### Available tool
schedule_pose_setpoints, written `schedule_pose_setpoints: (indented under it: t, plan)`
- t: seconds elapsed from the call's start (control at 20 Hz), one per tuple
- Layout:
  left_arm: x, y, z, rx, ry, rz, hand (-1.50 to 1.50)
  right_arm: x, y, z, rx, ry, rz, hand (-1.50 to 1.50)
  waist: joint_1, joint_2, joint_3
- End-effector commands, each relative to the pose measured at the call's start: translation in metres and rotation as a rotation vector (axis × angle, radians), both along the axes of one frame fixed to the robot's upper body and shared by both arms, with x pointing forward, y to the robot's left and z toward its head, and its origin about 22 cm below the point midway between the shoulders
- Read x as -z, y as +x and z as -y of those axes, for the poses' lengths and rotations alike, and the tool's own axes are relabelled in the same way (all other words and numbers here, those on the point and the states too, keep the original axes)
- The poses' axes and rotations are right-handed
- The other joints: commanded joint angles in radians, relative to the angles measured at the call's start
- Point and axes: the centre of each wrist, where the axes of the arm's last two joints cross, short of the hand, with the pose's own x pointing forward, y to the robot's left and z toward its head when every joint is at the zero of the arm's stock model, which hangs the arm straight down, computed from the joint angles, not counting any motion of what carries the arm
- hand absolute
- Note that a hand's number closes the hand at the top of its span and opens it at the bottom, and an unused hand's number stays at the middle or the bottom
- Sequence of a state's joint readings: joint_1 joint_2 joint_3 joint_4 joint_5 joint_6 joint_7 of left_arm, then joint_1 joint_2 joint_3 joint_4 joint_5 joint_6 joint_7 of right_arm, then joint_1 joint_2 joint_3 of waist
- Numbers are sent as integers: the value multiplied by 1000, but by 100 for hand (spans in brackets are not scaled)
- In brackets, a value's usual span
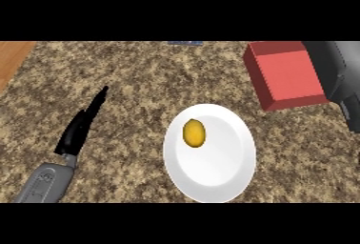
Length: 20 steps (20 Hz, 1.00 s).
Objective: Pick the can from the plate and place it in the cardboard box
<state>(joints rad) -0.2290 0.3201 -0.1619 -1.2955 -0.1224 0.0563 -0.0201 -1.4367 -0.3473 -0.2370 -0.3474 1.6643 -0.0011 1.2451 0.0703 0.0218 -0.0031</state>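
Yellow can (pixel 194 133); white plate (pixel 218 174); red box (pixel 288 76) (speckled counter (pixel 141 71)).

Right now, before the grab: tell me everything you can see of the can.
The can shows as a small yellow-orange oval with a darker edge, seen from above, so it looks upright; no label detail can be made out. It sits on the white plate, up and left of the plate's middle, clear of the rim. Only the plate touches it: the left hand and right hand are both apart from it.

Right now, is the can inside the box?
No, the yellow can lies on the white plate, apart from the red box.
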Motion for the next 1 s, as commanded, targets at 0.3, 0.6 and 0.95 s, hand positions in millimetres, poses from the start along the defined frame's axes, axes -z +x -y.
schedule_pose_setpoints:
  t: [0.3,0.6,0.95]
  plan:
    - [11,-11,-14,-44,-1,-15,0,50,-2,40,312,264,-16,150,-38,-11,3]
    - [9,-12,-9,-51,-7,-12,0,88,-9,61,235,548,32,-150,-45,-13,5]
    - [12,-10,-10,-52,-17,-13,0,88,-17,59,31,366,433,-150,-41,-8,4]
